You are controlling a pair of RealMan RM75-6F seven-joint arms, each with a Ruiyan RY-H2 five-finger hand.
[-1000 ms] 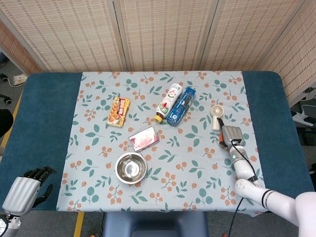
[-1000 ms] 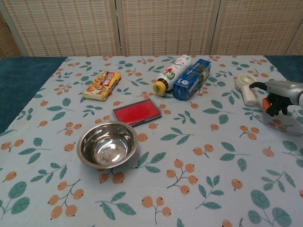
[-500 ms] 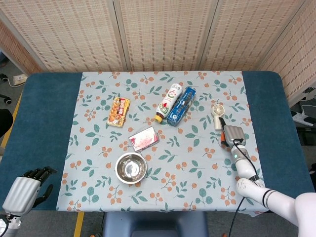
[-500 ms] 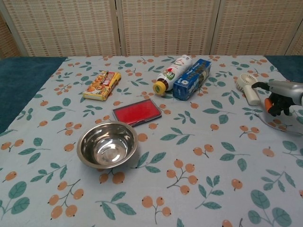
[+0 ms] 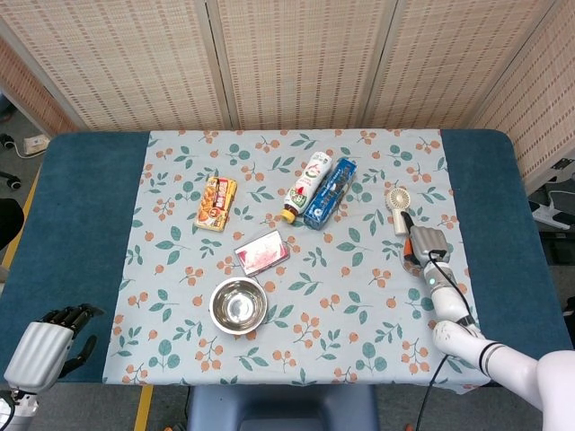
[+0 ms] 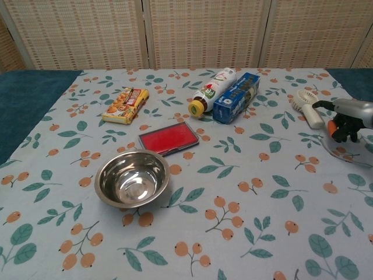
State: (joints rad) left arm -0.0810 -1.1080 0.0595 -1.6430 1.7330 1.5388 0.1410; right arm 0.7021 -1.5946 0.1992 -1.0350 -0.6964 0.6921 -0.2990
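While the right hand (image 5: pixel 425 244) hovers with fingers curled around an orange object just beside the white handheld fan (image 5: pixel 396 206), which lies flat near the right edge of the floral cloth (image 5: pixel 180 359), the left hand (image 5: pixel 43 348) rests off the worktop, fingers loosely bent, holding nothing

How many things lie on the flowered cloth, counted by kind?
Packaged goods: 3 - orange snack packet, white lying bottle with yellow cap, blue rectangular box.
Red flat case: 1.
Round steel bowl: 1.
Small white handheld fan: 1, beside the right robot hand.
Total: 6
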